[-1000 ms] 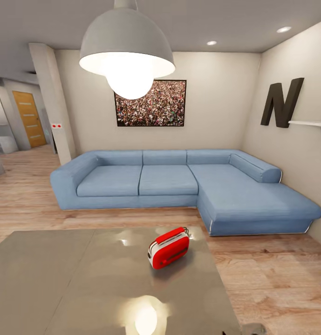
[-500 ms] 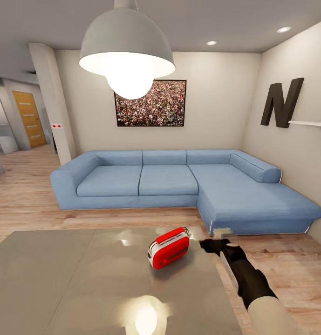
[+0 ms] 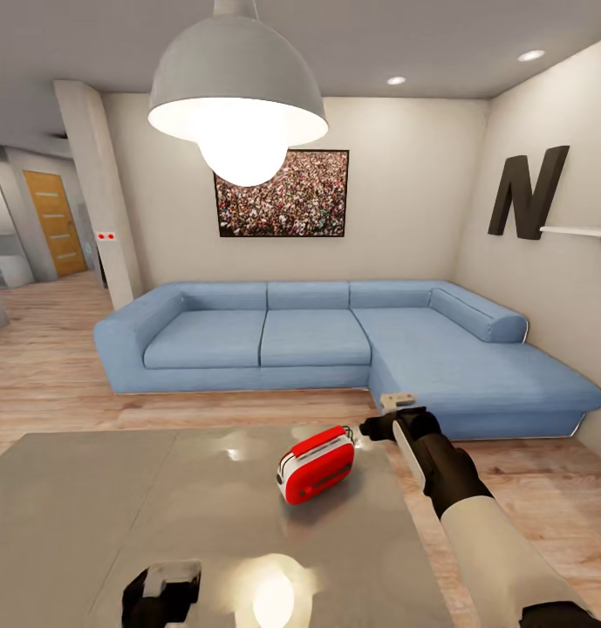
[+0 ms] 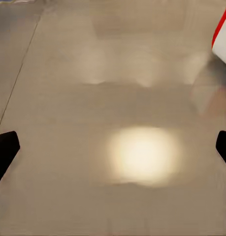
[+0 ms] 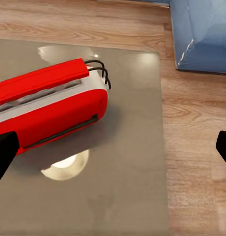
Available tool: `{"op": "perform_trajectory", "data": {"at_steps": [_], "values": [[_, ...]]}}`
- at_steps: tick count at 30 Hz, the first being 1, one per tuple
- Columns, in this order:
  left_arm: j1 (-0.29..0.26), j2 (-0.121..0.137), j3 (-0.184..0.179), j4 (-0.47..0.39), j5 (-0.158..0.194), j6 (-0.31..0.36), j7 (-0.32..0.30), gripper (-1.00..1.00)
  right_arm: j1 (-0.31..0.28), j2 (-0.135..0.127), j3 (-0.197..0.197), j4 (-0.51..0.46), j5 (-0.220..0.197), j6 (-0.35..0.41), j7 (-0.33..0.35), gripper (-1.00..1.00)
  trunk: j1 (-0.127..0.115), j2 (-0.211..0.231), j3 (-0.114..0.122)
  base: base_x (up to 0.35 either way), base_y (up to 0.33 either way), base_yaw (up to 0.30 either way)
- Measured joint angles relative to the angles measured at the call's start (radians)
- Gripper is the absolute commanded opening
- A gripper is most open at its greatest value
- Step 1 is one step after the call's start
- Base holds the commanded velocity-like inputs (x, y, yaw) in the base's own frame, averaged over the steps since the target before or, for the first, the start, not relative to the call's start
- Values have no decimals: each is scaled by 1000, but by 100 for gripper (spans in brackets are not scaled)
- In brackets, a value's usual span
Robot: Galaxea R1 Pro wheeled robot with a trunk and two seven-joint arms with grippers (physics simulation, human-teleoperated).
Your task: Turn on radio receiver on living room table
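The red radio receiver (image 3: 316,465) with white sides stands on the glossy grey table (image 3: 108,506), towards its far right part. My right gripper (image 3: 370,428) hovers just right of and behind the radio's handle end, a small gap away. In the right wrist view the radio (image 5: 48,105) lies below and ahead of the open right gripper (image 5: 113,147), its wire handle at its right end. My left gripper (image 3: 165,586) sits low over the table's near edge, well short of the radio. The left gripper (image 4: 113,147) stands open over bare tabletop, with a corner of the radio (image 4: 222,37) at the frame's edge.
A blue L-shaped sofa (image 3: 335,340) stands beyond the table, its chaise corner (image 5: 201,34) close to the table's far right corner. A white pendant lamp (image 3: 239,96) hangs overhead and reflects in the tabletop (image 4: 142,155). Wood floor (image 3: 527,515) runs along the table's right side.
My right arm has come up from the lower right and reached forward to beside the radio's right end. The left gripper has risen into view at the bottom. The radio has not moved.
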Motion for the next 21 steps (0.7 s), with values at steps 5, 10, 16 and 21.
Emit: {"op": "perform_trajectory", "data": {"at_steps": [5,10,16,21], "values": [[-71,3,0,-55,-4,150,-2,100,0,-9,-1,-2,2,4,-2,100,0,0,0,0,0,0],[-130,4,3,-44,-3,279,-2,100,0,-11,1,-3,2,1,-4,100,0,0,0,0,0,0],[-135,3,3,-31,-4,291,-2,100,0,-10,4,-1,1,-1,-7,100,0,0,0,0,0,0],[-135,3,3,-29,-5,291,2,100,0,-10,4,-1,1,0,-6,100,0,0,0,0,0,0]]}}
